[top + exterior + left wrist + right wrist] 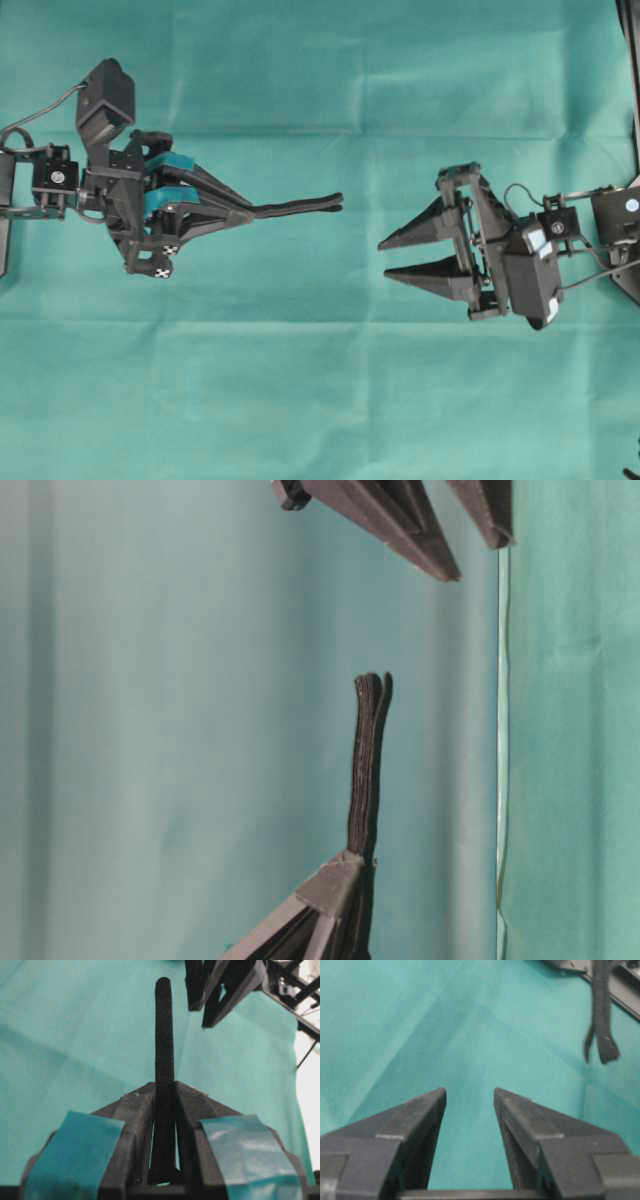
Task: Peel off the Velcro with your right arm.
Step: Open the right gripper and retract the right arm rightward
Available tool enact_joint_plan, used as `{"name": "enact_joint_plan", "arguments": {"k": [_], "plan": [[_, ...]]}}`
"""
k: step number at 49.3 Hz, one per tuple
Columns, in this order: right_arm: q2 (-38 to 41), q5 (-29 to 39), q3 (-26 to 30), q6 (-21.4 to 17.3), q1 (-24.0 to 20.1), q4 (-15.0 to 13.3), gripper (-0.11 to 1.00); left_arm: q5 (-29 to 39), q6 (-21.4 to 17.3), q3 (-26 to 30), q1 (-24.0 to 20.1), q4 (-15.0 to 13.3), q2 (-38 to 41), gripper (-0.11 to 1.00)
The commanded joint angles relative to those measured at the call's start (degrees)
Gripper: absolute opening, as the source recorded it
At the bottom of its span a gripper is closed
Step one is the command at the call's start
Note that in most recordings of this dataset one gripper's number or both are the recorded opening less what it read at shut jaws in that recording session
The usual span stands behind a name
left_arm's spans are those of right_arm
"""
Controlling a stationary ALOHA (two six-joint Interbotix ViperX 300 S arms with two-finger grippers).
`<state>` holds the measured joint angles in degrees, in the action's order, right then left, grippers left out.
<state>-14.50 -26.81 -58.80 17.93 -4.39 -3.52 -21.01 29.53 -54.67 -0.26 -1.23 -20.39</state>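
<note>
The Velcro (298, 207) is a thin black strip sticking out to the right from my left gripper (245, 213), which is shut on its near end. In the left wrist view the Velcro (164, 1035) runs straight up between the teal-taped fingers (131, 1125). From table level the Velcro (366, 770) shows several layers lying together, slightly parted at the tip. My right gripper (384, 257) hovers to the right of the strip's free end and a little nearer the front, open with nothing between its plain black fingers (517, 1115). The Velcro (601, 1010) hangs at the top right of the right wrist view.
A teal cloth (320, 400) covers the whole table. A dark frame edge (630, 80) runs along the right side behind the right arm.
</note>
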Motion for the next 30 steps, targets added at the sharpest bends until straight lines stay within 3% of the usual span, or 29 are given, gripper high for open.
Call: {"name": "enact_joint_plan", "arguments": {"k": [1, 17, 23, 30], "plan": [[-1.14, -0.53, 0.35, -0.09, 0.18, 1.32, 0.12, -0.79, -1.23, 0.44, 0.35, 0.09, -1.14, 0.10], [-3.34, -2.37, -0.70, -0.62, 0.70, 7.73, 0.12, -0.53, -9.23, -1.32, 0.70, 0.00, -1.85, 0.10], [-4.39, -4.13, -1.76, -2.72, 1.58, 10.63, 0.12, -0.53, -11.78, -1.67, 0.97, 0.00, -2.11, 0.10], [-5.80, -5.54, -3.25, -6.42, 2.81, 11.43, 0.12, -0.44, -13.97, -2.20, 1.05, 0.09, -2.64, 0.10]]}}
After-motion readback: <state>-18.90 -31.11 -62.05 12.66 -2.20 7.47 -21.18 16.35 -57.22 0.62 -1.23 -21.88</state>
